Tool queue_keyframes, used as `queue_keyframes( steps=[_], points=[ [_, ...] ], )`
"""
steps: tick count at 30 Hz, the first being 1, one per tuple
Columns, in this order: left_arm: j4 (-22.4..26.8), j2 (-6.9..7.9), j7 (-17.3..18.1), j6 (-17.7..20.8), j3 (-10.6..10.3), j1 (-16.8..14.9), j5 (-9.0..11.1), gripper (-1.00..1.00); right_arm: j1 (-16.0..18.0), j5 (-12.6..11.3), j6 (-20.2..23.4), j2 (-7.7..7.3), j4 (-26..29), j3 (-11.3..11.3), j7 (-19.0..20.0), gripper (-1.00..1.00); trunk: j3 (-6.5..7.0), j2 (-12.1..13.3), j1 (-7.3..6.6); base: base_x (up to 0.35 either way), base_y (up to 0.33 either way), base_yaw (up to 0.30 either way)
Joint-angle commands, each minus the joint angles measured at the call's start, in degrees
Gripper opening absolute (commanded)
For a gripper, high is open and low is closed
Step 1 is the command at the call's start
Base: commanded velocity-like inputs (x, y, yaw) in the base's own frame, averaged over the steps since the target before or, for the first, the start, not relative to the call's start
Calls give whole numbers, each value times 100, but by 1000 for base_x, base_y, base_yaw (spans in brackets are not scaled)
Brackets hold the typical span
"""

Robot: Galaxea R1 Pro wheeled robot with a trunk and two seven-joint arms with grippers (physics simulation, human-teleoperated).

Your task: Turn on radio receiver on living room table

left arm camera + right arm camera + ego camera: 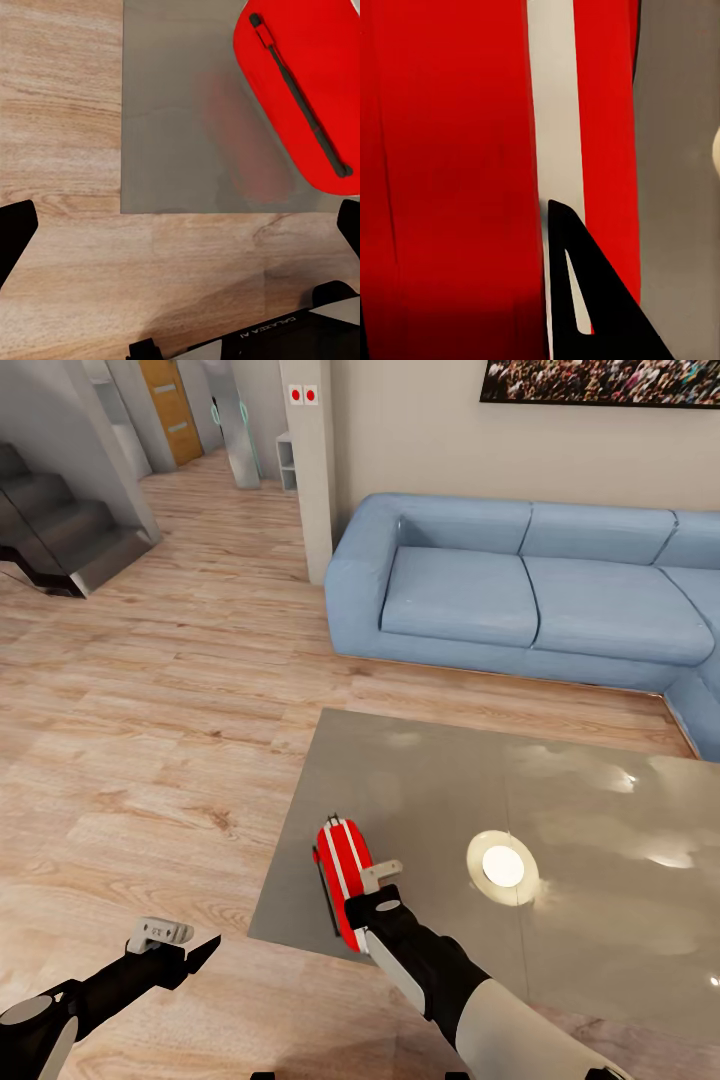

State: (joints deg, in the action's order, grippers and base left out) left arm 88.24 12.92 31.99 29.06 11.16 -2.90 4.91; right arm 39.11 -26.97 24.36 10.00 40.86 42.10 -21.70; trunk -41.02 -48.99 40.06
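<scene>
Radio receiver [343, 880] — red oblong box with white stripes, held just above the front-left corner of the table [600, 810], long axis running away from the robot, black handle along its left side.

Right gripper [372, 905] — directly over the radio's near end, gripping the radio between its fingers; one dark fingertip [585, 300] lies against a white stripe.

Left gripper [200, 952] — fingers spread, empty, over the wood floor [150, 760] beside the table's left edge, farther off.

Judgement: the right arm is holding the radio up.
</scene>
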Motion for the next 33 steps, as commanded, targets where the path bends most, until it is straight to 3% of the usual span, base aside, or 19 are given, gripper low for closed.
queue_keyframes(
  steps=[1, 8, 9, 15, 33],
  points=[
    [0, 0, 0, -2, 0, 0, 1, 100, 0, 8, -3, 0, 6, -2, -1, -100, 0, 0, 0, 0, 0, 0],
    [0, 0, 0, -5, 0, 0, 2, 100, 0, 46, -1, 0, 362, -8, -62, -100, 0, 0, 0, 0, 0, 0],
    [0, 0, 9, -6, 0, 0, 2, 100, 0, 49, 3492, 0, 4819, -95, -1886, -100, 0, 0, 0, 0, 0, 0],
    [0, 0, 9, -6, 0, 0, 2, 100, 0, 48, 3564, 0, 4927, -98, -2076, -100, 0, 0, 0, 0, 0, 0],
    [0, 0, 9, -6, 0, 0, 2, 100, 0, 52, 3564, 0, 4940, -129, -2107, -100, 0, 0, 0, 0, 0, 0]
  ],
)
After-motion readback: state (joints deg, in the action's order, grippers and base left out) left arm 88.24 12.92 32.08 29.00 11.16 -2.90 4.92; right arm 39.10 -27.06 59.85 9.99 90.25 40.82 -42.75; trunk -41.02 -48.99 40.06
